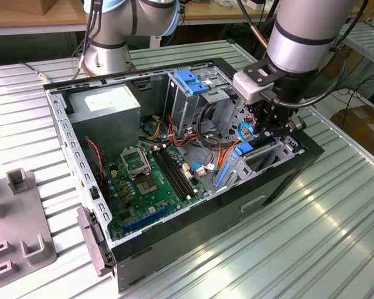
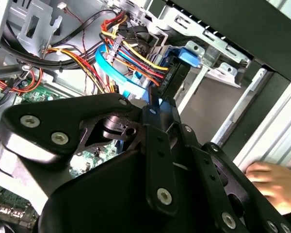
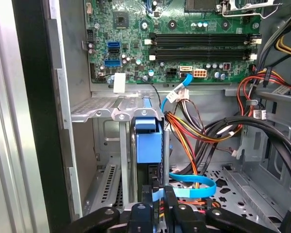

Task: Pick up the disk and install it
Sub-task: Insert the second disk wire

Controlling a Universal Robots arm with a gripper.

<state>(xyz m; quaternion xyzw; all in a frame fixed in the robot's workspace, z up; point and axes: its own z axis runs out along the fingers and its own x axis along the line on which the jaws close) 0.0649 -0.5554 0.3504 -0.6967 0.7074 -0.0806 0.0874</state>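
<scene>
One disk (image 3: 149,143) stands on edge in a slot of the metal drive bay (image 3: 94,109). Its blue frame faces up out of the open computer case (image 1: 193,230). The bay sits in the case's corner at the exterior view's right, against the long black side wall, and that is probably why the disk is upright: the slot is narrow and takes it edgewise. It looks to be well down between the bay's rails, so I judge the installing is nearly or fully done, though how deep it sits is hidden.

The gripper (image 3: 160,201) hangs directly over the top edge of the disk, in line with the slot, and in the exterior view the gripper (image 1: 268,134) reaches down inside the case at that corner. It is slightly open, but I cannot tell whether it has hold of the disk or only rests by it.

A flat blue cable (image 3: 194,187) loops just beside the gripper, and a bundle of coloured wires (image 3: 194,126) runs past the bay toward the green circuit board (image 3: 184,48). They lie close enough to snag. At the far end of the case sits a grey power box (image 1: 106,109). Near it is a second drive cage (image 1: 190,81) with a blue handle. A person's hand (image 2: 271,182) rests outside the case wall on the ribbed metal table (image 1: 299,249).
</scene>
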